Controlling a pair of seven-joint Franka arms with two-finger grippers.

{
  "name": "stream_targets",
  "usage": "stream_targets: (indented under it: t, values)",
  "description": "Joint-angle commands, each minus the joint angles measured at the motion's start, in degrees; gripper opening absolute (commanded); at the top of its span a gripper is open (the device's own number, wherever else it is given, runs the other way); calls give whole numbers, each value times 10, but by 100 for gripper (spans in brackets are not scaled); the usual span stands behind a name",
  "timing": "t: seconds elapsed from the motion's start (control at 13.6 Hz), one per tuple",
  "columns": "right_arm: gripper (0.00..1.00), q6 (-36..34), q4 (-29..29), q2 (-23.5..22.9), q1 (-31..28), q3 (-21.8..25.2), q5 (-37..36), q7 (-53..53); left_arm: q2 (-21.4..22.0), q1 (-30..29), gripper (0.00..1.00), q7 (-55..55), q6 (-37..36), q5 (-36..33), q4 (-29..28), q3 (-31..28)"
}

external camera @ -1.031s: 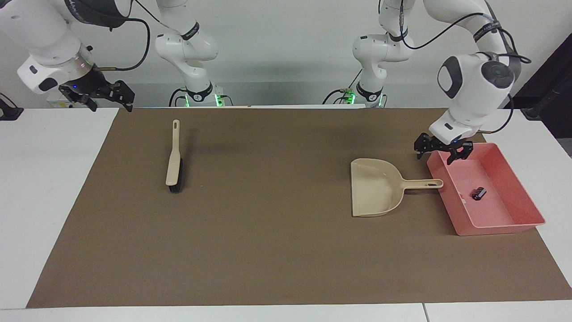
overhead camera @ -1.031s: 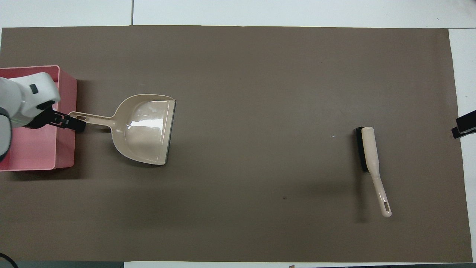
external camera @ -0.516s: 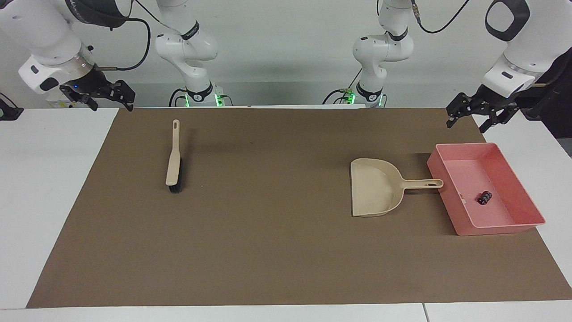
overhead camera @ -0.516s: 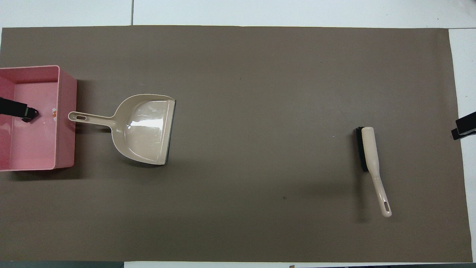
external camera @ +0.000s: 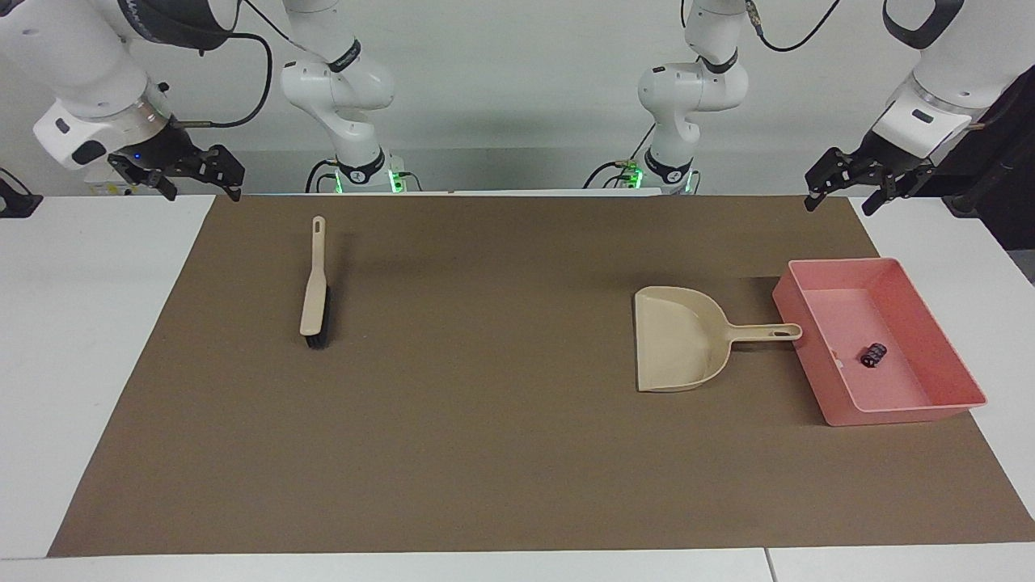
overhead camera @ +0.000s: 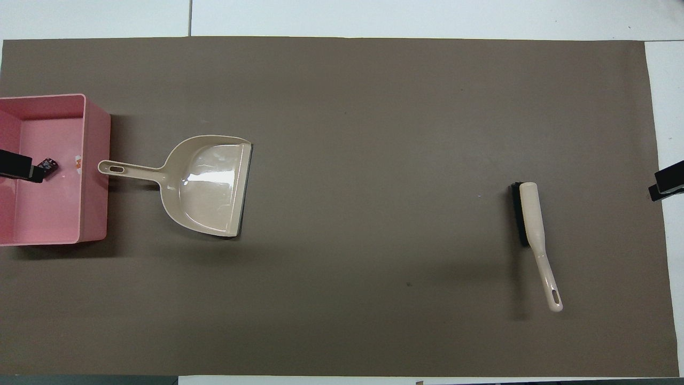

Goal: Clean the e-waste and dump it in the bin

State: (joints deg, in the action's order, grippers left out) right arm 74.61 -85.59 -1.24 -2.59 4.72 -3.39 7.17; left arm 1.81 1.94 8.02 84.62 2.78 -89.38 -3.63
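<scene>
Overhead, the shallow pink plastic bin (overhead camera: pixel 96 176) is cut off; a dark stubby e-waste cylinder (external camera: pixel 872 355) lies inside. Left end effector (external camera: pixel 837 191) and right end effector (external camera: pixel 196 182) hang raised at the bench ends, fingers apart, empty.

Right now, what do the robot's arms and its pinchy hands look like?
Both arms are chunky, rounded white tubes with dark grey joint bands and black cables looping along them. The left gripper and right gripper are small black metal two-finger claws. Green lights glow at the bases.
</scene>
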Motion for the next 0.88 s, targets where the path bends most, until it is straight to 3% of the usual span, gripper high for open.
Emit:
stream_targets:
  t: [0.0, 0.22, 0.81]
  values:
    - [99, 9, -19, 15, -5, -2, 10, -5, 21, 5, 98, -27, 3, -19, -25, 3]
    - [99, 9, -19, 15, -4, -2, 10, -5, 15, 5, 98, -26, 52, -22, -22, 3]
    - [99, 9, -19, 15, -4, -3, 10, -5, 20, 9, 98, -16, 31, -22, -26, 5]
